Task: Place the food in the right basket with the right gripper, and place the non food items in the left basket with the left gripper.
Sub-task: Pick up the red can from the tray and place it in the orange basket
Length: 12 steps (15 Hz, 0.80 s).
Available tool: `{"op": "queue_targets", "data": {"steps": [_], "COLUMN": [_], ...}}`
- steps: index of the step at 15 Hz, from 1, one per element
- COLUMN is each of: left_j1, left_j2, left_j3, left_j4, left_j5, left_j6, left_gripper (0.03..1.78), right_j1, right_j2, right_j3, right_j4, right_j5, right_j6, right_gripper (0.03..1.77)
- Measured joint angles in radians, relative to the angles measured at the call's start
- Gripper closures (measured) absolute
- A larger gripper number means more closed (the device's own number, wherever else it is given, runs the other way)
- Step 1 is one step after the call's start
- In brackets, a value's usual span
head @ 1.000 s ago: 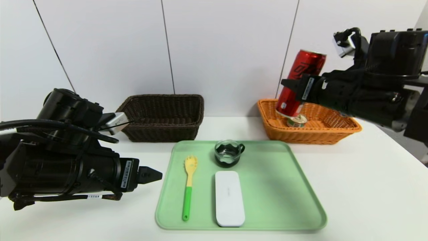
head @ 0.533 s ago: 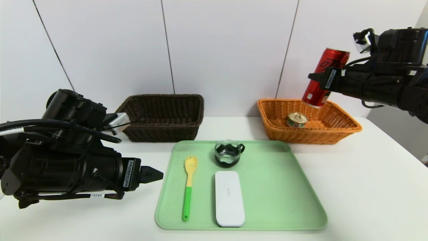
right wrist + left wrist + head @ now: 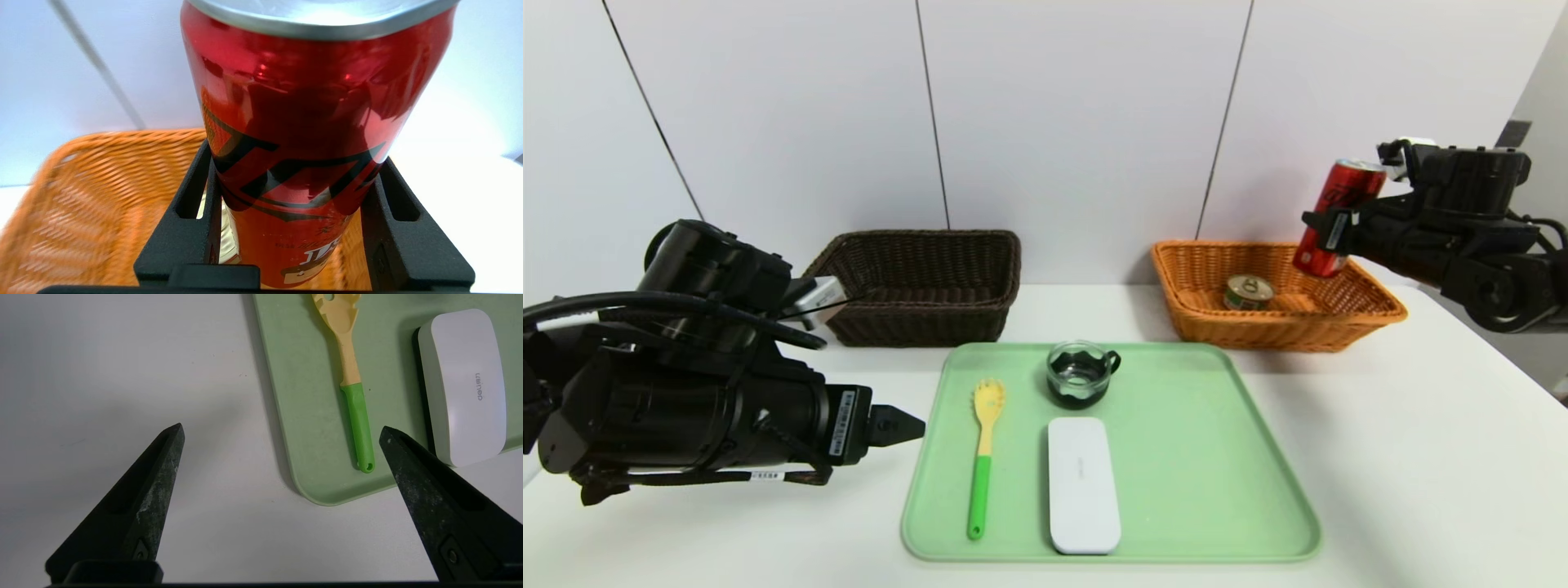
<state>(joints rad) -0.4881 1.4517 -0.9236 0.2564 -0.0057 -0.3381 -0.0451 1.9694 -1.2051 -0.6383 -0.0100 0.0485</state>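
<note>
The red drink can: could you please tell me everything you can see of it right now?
The red drink can is tall and slim, of glossy metal, with black script down its side and a silver top rim. It is off the table, tilted with its top leaning away from the robot's left. The right gripper clamps it, one black jaw on each side of its lower half. It hangs over the right end of the orange wicker basket, apart from the small round tin lying inside.

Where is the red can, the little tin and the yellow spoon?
Tall slim red drink can [image 3: 1337, 216], head view: its side.
Short round gold-lidded tin [image 3: 1248, 288], head view: its lid.
Yellow pasta spoon with green handle [image 3: 987, 429], head view: its neck.
</note>
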Motion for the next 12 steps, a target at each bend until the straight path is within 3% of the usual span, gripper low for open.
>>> {"op": "queue_targets", "data": {"steps": [12], "left_j1": [0.0], "left_j2": [0.006], "left_j3": [0.0], "left_j4": [-0.001], "left_j5": [0.0], "left_j6": [-0.002], "left_gripper": [0.12], "right_j1": [-0.014], "right_j2": [0.165], "right_j3": [0.032], "right_j4": [-0.162], "right_j5": [0.0], "right_j6": [-0.03], "right_gripper": [0.89]}}
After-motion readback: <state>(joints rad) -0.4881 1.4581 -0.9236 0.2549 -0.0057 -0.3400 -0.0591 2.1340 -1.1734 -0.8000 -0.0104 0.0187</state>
